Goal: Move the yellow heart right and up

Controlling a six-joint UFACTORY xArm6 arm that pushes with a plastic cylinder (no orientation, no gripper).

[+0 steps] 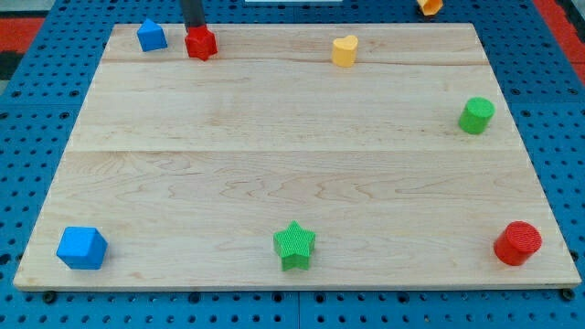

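Rod tip at the top-left of the counter, yellow heart well off to its right.

The wooden counter point(292, 174) carries scattered blocks: a blue cube point(81, 248) at the bottom left, a green star point(294, 245) at bottom centre, a red cylinder point(518, 243) at the bottom right, a green cylinder point(475, 115) at the right edge. The yellow heart point(345, 50) sits near the top edge, right of centre. The arm has no gripper; its tip point(196, 30) touches the red block point(201, 44), just beside a small blue block point(152, 36).
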